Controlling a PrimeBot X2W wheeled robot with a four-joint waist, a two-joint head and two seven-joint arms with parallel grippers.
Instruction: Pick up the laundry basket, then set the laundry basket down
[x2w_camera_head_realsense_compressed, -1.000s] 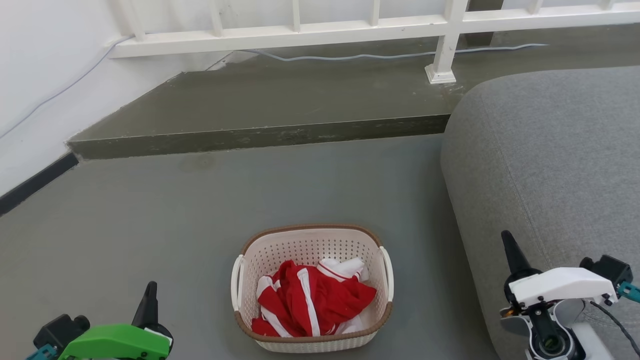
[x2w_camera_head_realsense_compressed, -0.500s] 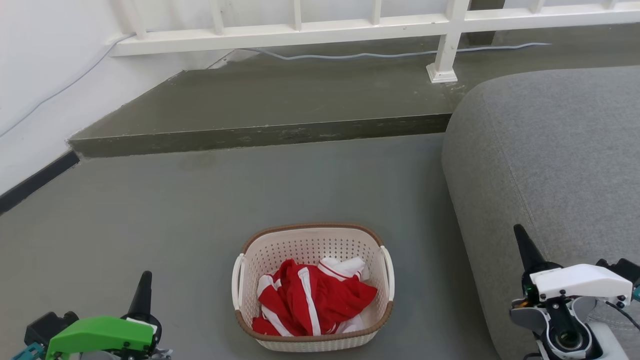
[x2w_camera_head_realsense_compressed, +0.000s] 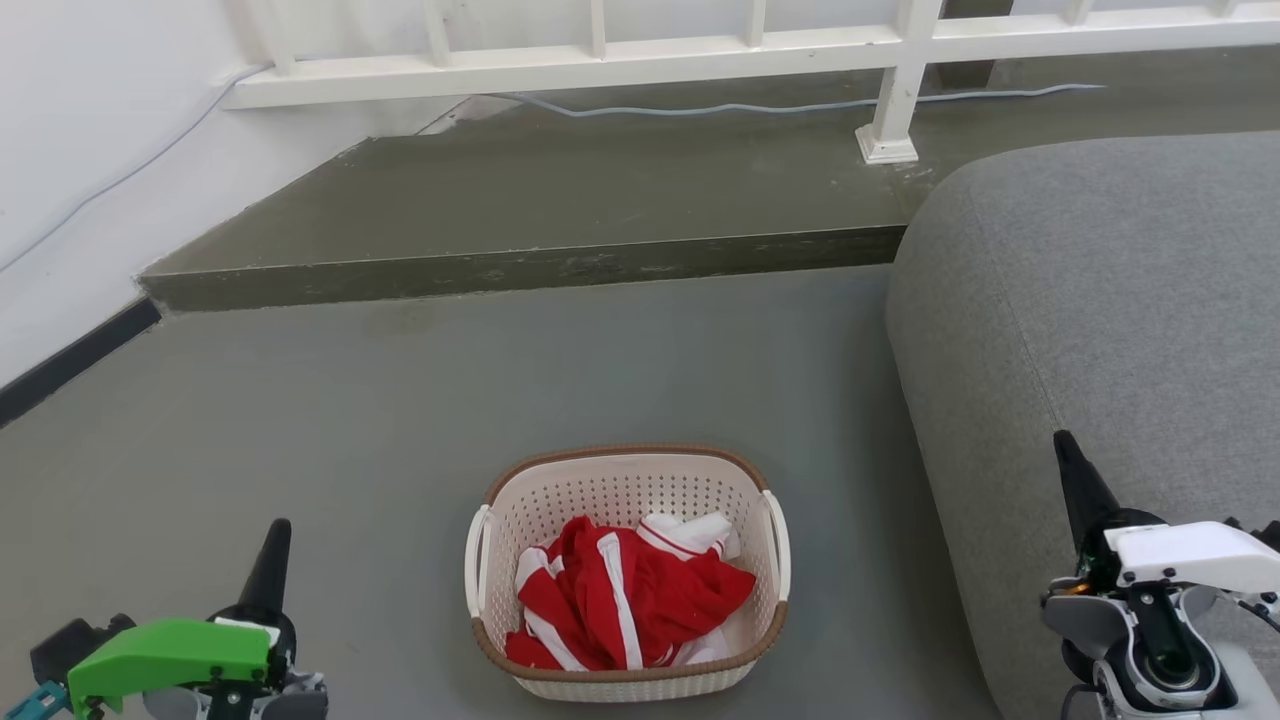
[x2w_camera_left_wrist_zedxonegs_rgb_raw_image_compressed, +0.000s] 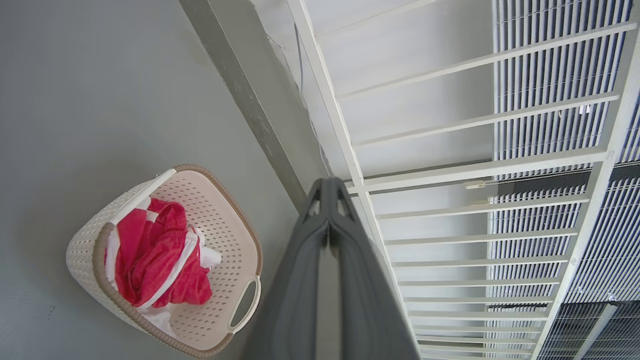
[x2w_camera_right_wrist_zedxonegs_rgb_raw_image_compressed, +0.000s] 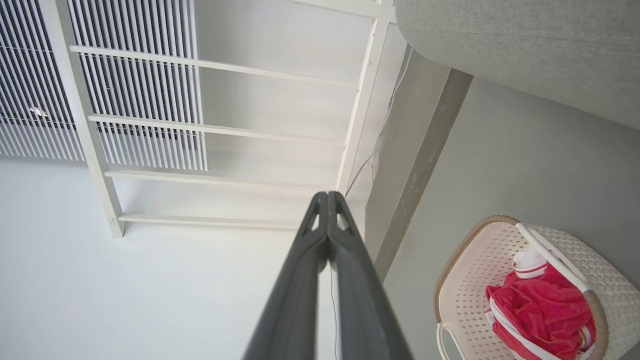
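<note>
Between my grippers, the laundry basket (x2w_camera_head_realsense_compressed: 620, 490) is sitting level on the floor (x2w_camera_head_realsense_compressed: 400, 400). I'm seeing the left gripper (x2w_camera_left_wrist_zedxonegs_rgb_raw_image_compressed: 327, 186) and right gripper (x2w_camera_right_wrist_zedxonegs_rgb_raw_image_compressed: 327, 197) pressed together, both well apart from its handles (x2w_camera_head_realsense_compressed: 779, 545).

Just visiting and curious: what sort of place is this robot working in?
Probably a home living area: a grey fabric sofa, a cream perforated plastic laundry basket holding red-and-white clothes, and a white slatted railing.
</note>
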